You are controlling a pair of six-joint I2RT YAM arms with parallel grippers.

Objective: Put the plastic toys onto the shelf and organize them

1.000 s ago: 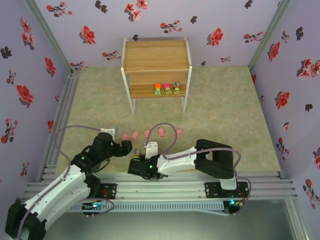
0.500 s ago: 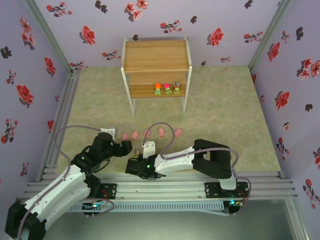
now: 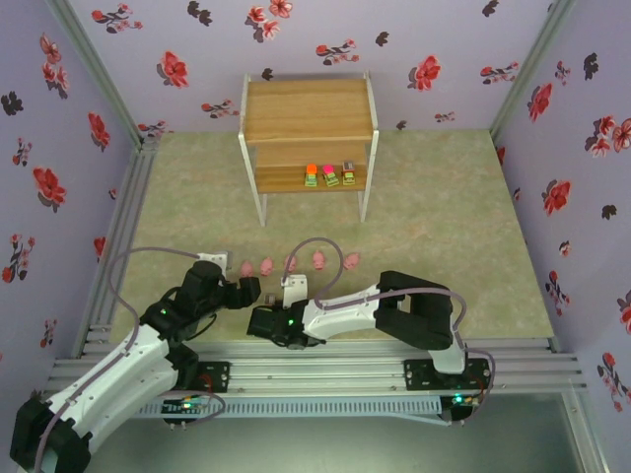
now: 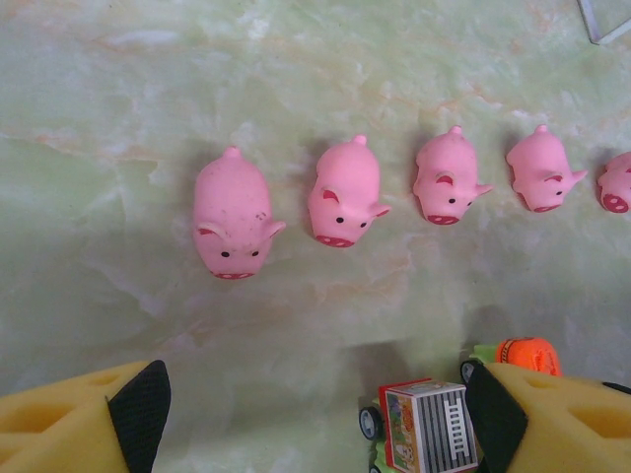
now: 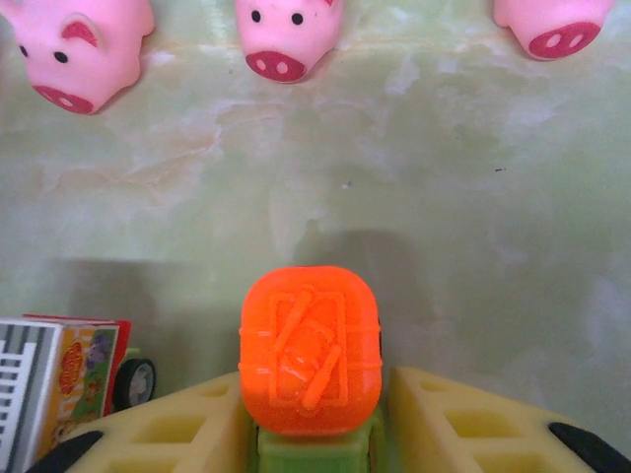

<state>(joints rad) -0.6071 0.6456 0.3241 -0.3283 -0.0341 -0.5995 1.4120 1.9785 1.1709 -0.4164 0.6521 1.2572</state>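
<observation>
Orange-topped toy truck [image 5: 310, 350] on the green mat [image 5: 473, 197], its green base clamped between the yellow pads [image 5: 187, 424] of the right gripper [image 5: 315, 443]. Grey-topped truck [image 4: 426, 424] just beside it; five pink pigs [image 4: 343, 195] in a row beyond. Left gripper [image 4: 317, 409] gapes wide, holding nothing. Shelf [image 3: 309, 108] well apart.

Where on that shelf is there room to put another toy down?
The top board is all bare. On the lower board the left half is free, up to the three blocks on its right. The near mat is crowded: five pigs in a row, two blocks close by.
</observation>
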